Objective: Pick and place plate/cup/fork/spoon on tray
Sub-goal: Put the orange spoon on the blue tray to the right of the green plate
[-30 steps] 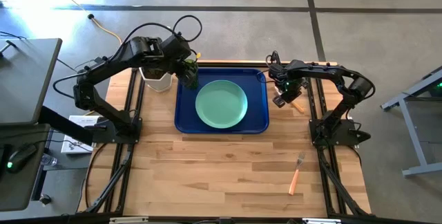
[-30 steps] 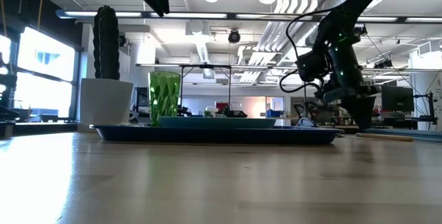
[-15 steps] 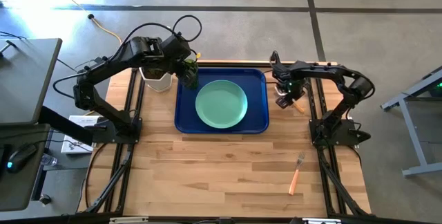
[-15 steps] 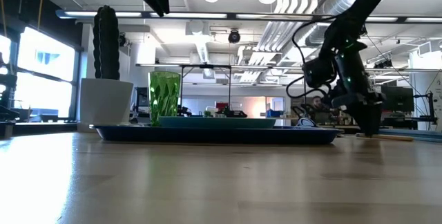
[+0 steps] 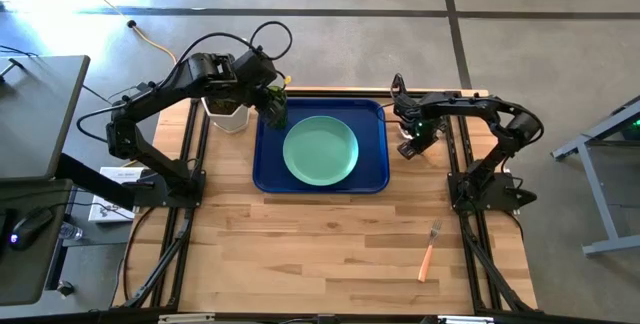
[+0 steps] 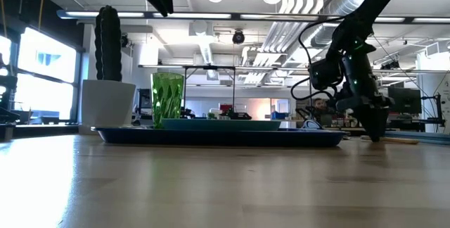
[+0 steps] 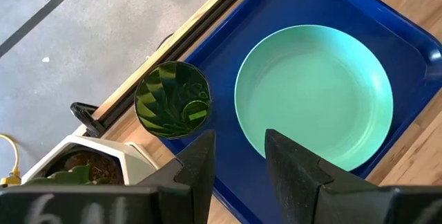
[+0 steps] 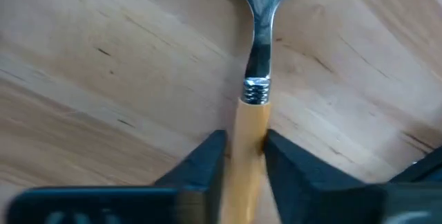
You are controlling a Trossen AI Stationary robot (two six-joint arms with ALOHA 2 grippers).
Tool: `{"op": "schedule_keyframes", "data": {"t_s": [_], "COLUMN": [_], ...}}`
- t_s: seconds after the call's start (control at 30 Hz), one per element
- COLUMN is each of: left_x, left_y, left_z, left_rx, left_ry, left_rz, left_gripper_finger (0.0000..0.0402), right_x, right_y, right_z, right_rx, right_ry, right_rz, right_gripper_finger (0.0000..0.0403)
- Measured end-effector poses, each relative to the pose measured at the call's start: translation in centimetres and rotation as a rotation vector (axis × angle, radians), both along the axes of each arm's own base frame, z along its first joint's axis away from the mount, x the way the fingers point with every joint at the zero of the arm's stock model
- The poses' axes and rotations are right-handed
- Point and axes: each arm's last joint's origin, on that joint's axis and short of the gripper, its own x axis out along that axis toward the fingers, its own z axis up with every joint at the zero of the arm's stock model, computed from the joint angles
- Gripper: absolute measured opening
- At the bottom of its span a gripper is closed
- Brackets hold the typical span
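right gripper (image 8: 242,151) down at the table just beside the tray's right rim, lower than a second ago, when hanging clear above the wood. fingers (image 8: 204,162) now straddling the spoon (image 8: 254,92), one on each side of the orange-tan handle, close against it but not visibly squeezing: narrowly apart, grip likely about to close. silver bowl lying ahead of the fingertips, flat on the wooden table (image 5: 330,234). means the spoon pick is in hand, lift and carry to the tray (image 5: 268,164) still to come.

further out: mint-green plate (image 5: 320,149) already in the tray's middle, olive-green cup (image 7: 171,99) upright in the tray's far left corner. fork (image 5: 430,251) alone near the table's front right, well apart from the tray, untouched.

left gripper (image 7: 238,169) hovering high above the cup, fingers apart, holding nothing. white cactus pot (image 7: 83,165) just outside the tray.
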Motion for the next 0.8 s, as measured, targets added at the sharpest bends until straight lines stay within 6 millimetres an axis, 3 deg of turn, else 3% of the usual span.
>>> {"op": "schedule_keyframes", "data": {"t_s": [0.17,0.8], "left_x": [0.0,0.0], "left_y": [0.0,0.0], "left_z": [0.0,0.0], "left_rx": [0.002,0.002], "left_ry": [-0.004,-0.003], "left_rz": [0.000,0.000], "left_gripper_finger": [0.0115,0.0115], "right_x": [0.0,1.0], "right_y": [0.0,-0.4], "right_z": [0.0,0.9], "right_rx": [0.012,-0.009], "right_ry": [-0.011,-0.016], "right_rz": [-0.040,-0.140], "right_gripper_finger": [0.0020,0.0018]}}
